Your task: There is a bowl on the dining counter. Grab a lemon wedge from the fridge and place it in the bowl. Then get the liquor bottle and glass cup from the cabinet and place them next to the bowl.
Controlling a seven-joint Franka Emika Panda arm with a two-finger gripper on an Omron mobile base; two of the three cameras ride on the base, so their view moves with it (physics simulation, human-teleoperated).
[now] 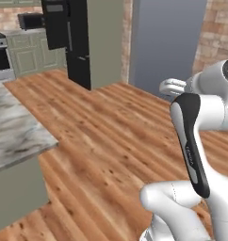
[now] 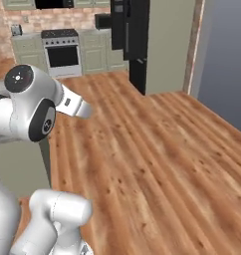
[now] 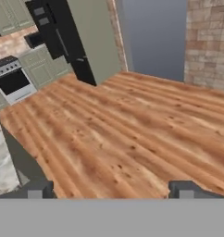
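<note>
The black fridge (image 1: 71, 40) (image 2: 132, 40) (image 3: 63, 39) stands open across the wooden floor, with a grey-green panel on its side. My gripper (image 3: 111, 190) hangs open over bare floor, far from the fridge, with nothing between its fingertips (image 3: 40, 190). The marble-topped dining counter (image 1: 17, 127) (image 3: 3, 166) lies to the arm's left; the stretch in view is bare. Pale green cabinets (image 2: 95, 55) (image 1: 33, 56) line the far wall beside the fridge, doors shut. The bowl, lemon wedge, liquor bottle and glass cup are out of view.
A stove with a dark oven door (image 2: 62, 55) (image 3: 12, 83) stands on the far wall, left of the fridge. A brick wall (image 3: 208, 41) and a grey-blue opening (image 1: 167, 42) close off the right. Open wooden floor (image 2: 142, 149) runs from the base to the fridge.
</note>
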